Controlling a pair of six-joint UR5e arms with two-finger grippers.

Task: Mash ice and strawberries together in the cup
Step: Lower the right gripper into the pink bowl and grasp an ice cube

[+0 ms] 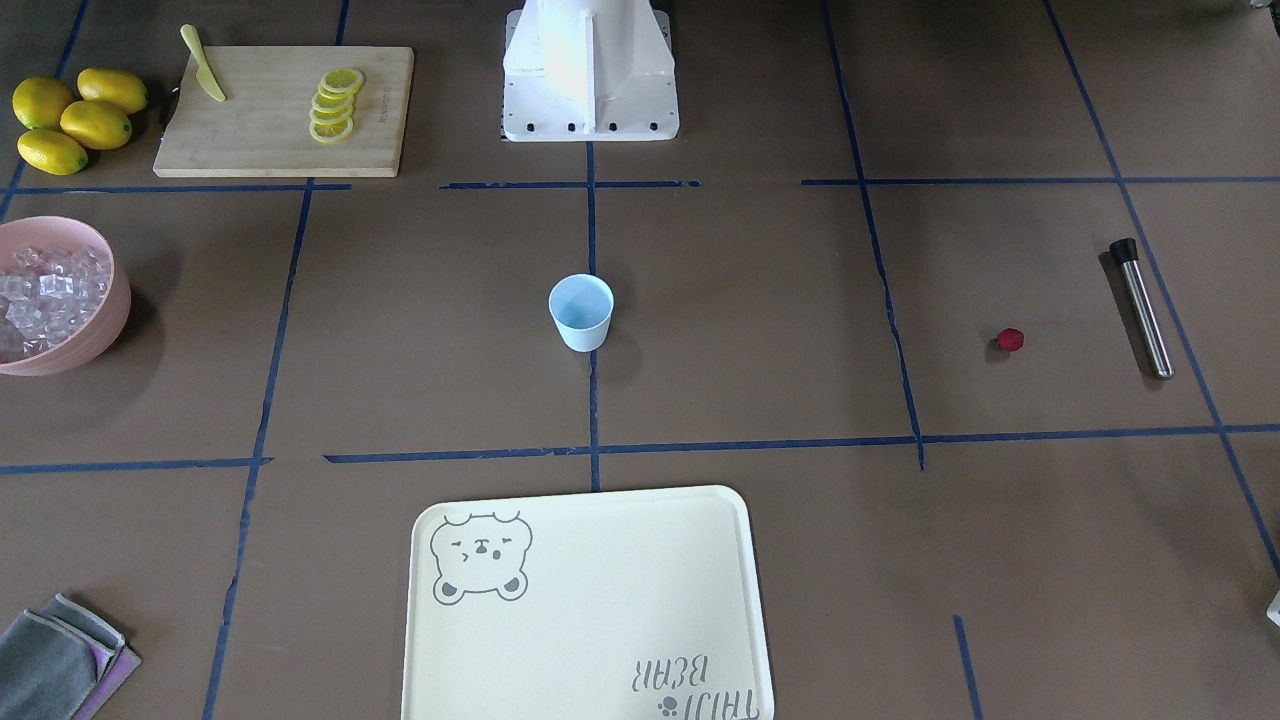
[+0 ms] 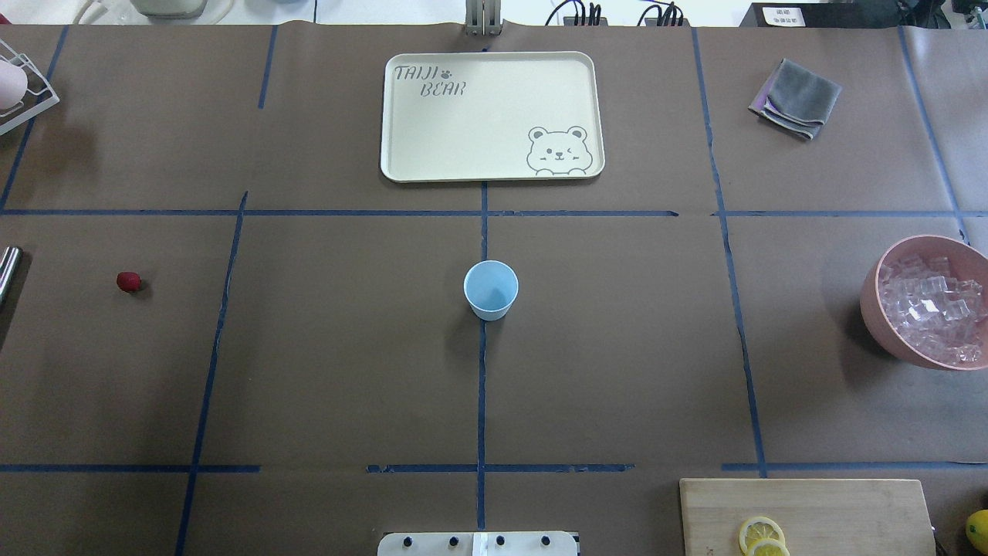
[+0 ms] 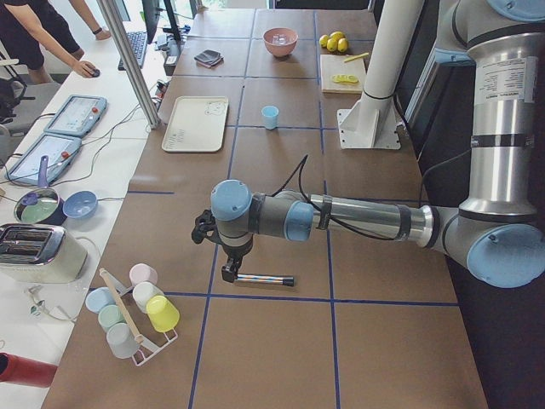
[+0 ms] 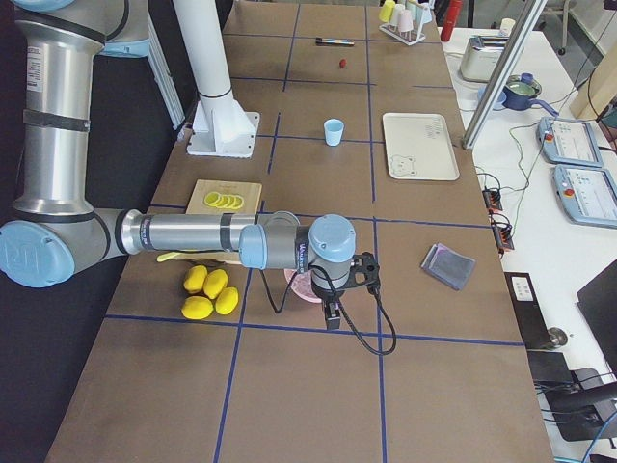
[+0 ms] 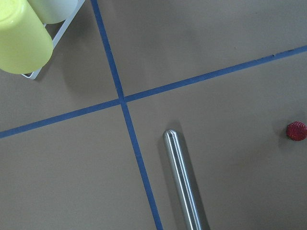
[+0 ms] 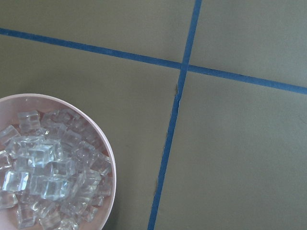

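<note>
The pale blue cup (image 2: 491,289) stands upright and empty at the table's centre. A small red strawberry (image 2: 129,281) lies on the left side of the table, also in the left wrist view (image 5: 296,131). Clear ice cubes (image 2: 934,309) fill a pink bowl (image 2: 880,328) at the right edge, and the ice (image 6: 43,177) shows in the right wrist view. My left gripper (image 3: 230,274) hangs over a steel rod (image 5: 184,182) near the strawberry. My right gripper (image 4: 333,318) hovers beside the bowl. Both grippers are open.
A cream bear tray (image 2: 492,116) lies beyond the cup. On the right are a folded grey cloth (image 2: 796,98), a wooden cutting board (image 1: 285,110) with lemon slices (image 1: 335,103) and a yellow knife (image 1: 203,64), and whole lemons (image 1: 75,118). A rack of cups (image 3: 136,311) stands at the left end.
</note>
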